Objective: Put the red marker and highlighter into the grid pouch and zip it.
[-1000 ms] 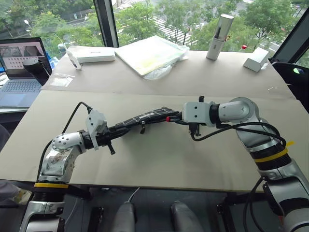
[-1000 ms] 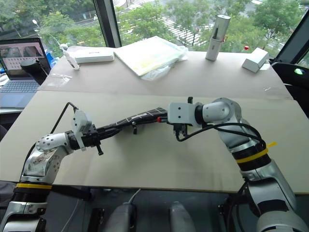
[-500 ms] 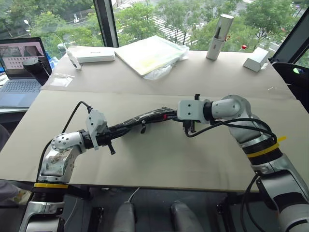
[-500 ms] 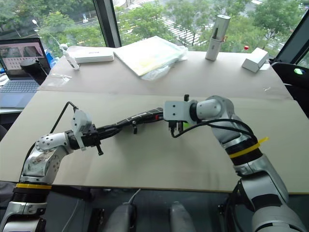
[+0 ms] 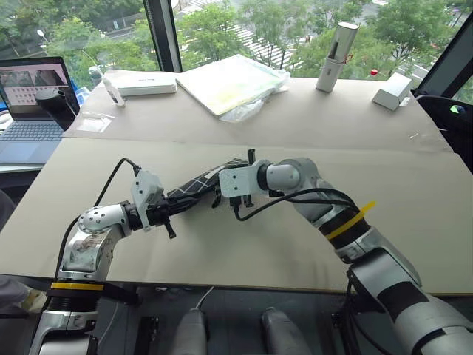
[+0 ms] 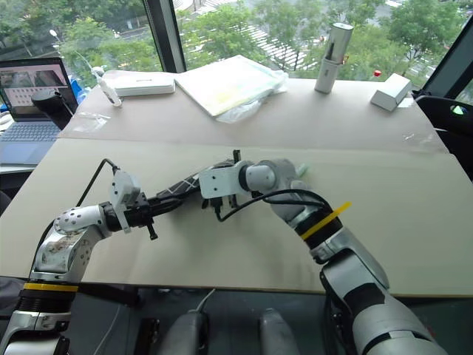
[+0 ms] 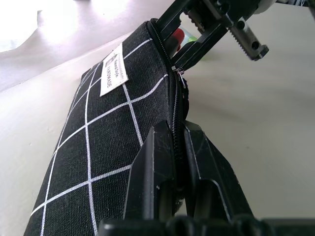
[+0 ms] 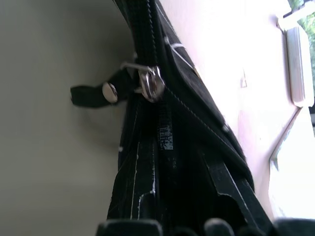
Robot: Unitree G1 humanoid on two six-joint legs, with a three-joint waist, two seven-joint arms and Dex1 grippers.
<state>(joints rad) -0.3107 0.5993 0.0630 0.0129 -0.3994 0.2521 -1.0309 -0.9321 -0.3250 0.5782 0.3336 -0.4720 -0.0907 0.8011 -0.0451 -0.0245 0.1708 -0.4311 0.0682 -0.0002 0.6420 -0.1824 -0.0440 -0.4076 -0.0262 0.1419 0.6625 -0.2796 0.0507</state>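
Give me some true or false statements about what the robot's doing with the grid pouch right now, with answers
1. The left gripper is clamped on the grid pouch. True.
2. The pouch lies flat, untouched, on the table. False: it is held up by one end.
3. The right gripper is at the pouch's zipper edge. True.
4. A laptop sits on the robot's right. False: it's on the left.

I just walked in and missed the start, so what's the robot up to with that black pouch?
The robot is working on a grid pouch held just over the table. Its left gripper is shut on the pouch's zipper edge at one end. The right gripper is at the zipper line, beside the metal slider. The pouch's far end gapes open, with the red marker showing inside. Zipping is not yet finished.
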